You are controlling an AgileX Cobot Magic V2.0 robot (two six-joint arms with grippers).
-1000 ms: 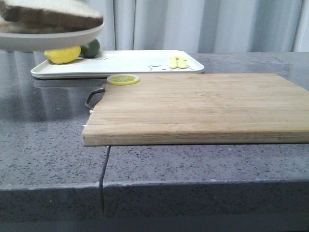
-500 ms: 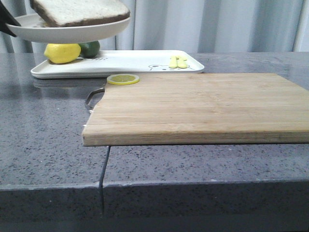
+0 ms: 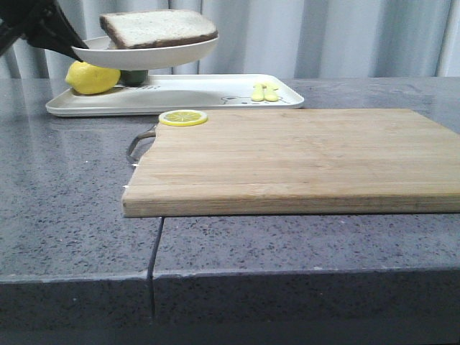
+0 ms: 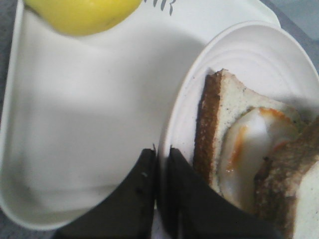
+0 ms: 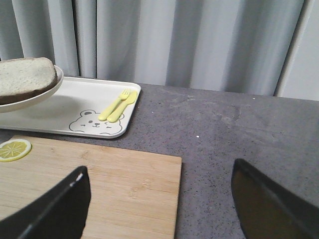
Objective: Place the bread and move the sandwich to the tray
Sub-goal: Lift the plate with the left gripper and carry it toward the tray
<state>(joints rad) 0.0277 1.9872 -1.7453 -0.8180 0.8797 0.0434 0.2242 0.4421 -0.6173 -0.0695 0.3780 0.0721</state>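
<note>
I've got the left claw (image 4: 158, 164) pinching the plate (image 3: 144, 52) rim, sandwich (image 3: 158, 29) riding above the tray (image 3: 208, 92) (right claw (image 5: 159, 209) spread, idle), next: lower it flat clear of the lemon (image 3: 92, 77).

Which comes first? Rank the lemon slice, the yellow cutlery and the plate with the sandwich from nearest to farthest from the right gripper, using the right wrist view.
From the right gripper, which is open over the cutting board:
1. Lemon slice, on the board's far left corner.
2. Yellow cutlery, on the tray behind the board.
3. Plate with the sandwich, held above the tray's left part.
</note>
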